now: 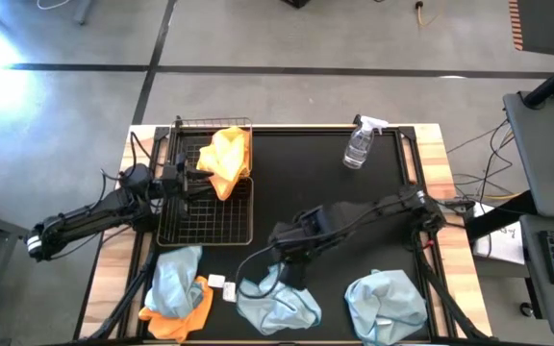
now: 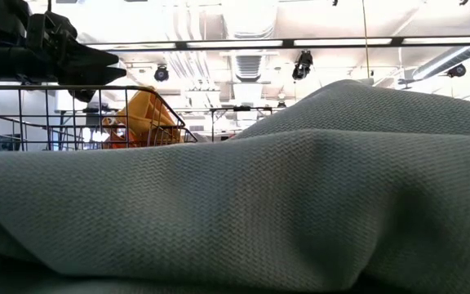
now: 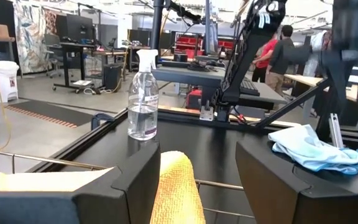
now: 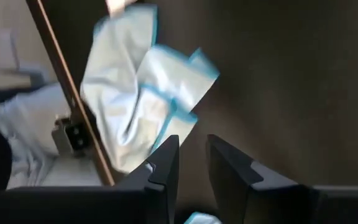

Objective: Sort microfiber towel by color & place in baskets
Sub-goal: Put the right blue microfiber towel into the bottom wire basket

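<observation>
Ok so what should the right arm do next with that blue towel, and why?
Probably lower the right gripper onto the blue towel just below it and close. Its fingers look empty with a narrow gap, and the towel lies loose on the table, outside any basket.

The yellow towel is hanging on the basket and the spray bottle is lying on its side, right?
Not quite. The yellow towel does hang on the basket, but the spray bottle is standing upright, not lying down. The left wrist view shows it clearly.
</observation>
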Robot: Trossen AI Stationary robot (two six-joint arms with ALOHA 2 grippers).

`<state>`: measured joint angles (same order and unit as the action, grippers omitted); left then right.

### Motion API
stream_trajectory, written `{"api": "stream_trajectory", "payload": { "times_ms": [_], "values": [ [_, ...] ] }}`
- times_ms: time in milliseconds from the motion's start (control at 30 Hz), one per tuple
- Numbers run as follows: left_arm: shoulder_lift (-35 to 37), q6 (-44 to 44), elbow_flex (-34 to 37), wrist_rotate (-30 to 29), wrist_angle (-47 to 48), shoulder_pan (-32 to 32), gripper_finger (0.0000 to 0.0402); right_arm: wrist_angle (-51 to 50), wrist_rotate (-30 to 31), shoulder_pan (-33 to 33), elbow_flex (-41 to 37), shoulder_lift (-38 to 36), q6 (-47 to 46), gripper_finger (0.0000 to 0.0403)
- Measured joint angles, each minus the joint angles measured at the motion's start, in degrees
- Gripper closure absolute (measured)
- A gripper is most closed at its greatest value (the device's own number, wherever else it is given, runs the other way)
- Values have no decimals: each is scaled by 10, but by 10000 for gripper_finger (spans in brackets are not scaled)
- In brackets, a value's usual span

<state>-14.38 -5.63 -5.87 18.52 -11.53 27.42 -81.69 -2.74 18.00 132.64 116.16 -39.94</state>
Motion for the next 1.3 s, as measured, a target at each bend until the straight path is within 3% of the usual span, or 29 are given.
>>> {"api": "stream_trajectory", "payload": {
  "times_ms": [367, 733, 1033, 1300],
  "values": [
    [-4, 0, 0, 0, 0, 0, 208, -51, 137, 2, -15, -105, -56, 328],
    [-7, 0, 0, 0, 0, 0, 208, -84, 165, 30, -86, -171, -17, 328],
    [-7, -1, 0, 0, 0, 0, 208, -54, 212, 56, -222, -260, -35, 328],
    [-8, -14, 0, 0, 0, 0, 208, 56, 152, 84, -385, -345, -62, 328]
  ]
}}
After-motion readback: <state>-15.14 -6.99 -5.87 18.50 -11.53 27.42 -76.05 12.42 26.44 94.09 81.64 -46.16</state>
